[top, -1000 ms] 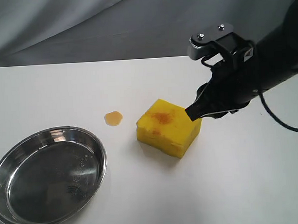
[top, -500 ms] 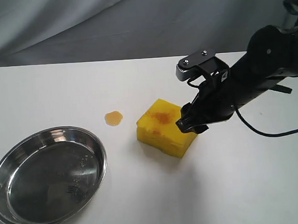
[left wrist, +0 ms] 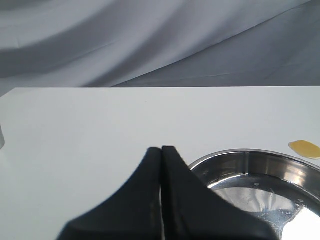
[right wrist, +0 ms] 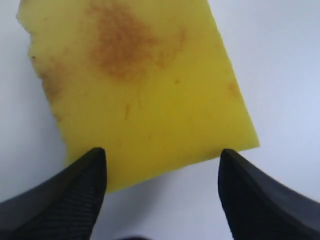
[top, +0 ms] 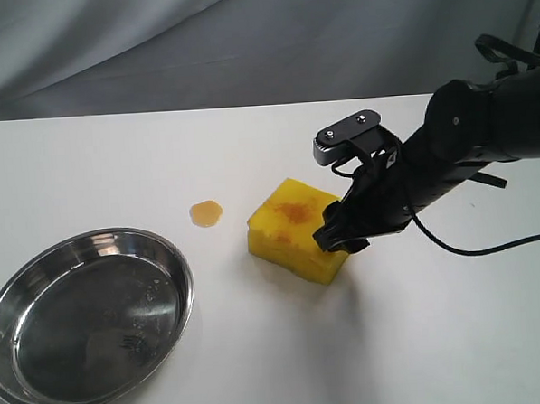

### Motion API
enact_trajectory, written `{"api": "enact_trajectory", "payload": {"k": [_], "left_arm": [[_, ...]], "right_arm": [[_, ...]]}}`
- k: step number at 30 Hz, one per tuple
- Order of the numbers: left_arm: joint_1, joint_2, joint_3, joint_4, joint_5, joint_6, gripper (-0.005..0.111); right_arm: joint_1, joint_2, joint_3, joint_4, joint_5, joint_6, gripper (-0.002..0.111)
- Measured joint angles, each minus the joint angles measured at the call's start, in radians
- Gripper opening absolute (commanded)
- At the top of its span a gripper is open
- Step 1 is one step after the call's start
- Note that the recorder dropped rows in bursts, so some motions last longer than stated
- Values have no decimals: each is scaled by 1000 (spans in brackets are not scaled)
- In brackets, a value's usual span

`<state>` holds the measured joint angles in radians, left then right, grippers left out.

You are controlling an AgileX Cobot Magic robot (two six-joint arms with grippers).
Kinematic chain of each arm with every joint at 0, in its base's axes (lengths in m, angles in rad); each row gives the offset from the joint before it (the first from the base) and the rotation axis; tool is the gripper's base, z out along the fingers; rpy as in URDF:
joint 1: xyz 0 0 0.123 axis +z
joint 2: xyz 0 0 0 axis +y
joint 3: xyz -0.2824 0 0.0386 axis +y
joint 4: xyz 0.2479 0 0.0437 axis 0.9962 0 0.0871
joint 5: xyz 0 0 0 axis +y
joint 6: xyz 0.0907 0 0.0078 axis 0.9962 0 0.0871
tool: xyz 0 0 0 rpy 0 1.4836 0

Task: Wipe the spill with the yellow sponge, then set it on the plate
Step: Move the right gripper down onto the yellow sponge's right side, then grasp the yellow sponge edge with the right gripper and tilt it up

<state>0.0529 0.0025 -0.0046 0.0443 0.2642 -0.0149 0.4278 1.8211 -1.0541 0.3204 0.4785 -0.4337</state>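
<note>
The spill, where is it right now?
In the exterior view the spill lies left of centre, just left of the yellow sponge and above the plate.

Right arm (top: 471, 142) slanted down leftward, wrist low. Right gripper (top: 335, 238) pointed downward, jaws stood wide apart. Left gripper (left wrist: 161, 151) lay level, both fingers pressed flat together.

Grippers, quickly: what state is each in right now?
Left gripper: closed, holding nothing.
Right gripper: open, either side of the sponge, not gripping.
</note>
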Motion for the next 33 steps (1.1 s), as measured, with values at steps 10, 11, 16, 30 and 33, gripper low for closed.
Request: {"api": "enact_trajectory", "payload": {"k": [10,11,16,30,33], "left_arm": [[0,0,0,0,0,0,0],[0,0,0,0,0,0,0],[0,0,0,0,0,0,0],[0,0,0,0,0,0,0],[0,0,0,0,0,0,0]], "right_arm": [[0,0,0,23,-14,81,49],[0,0,0,25,-14,118,49],[0,0,0,25,-11,225,49],[0,0,0,45,0,261,63],[0,0,0,51,0,297,61]]}}
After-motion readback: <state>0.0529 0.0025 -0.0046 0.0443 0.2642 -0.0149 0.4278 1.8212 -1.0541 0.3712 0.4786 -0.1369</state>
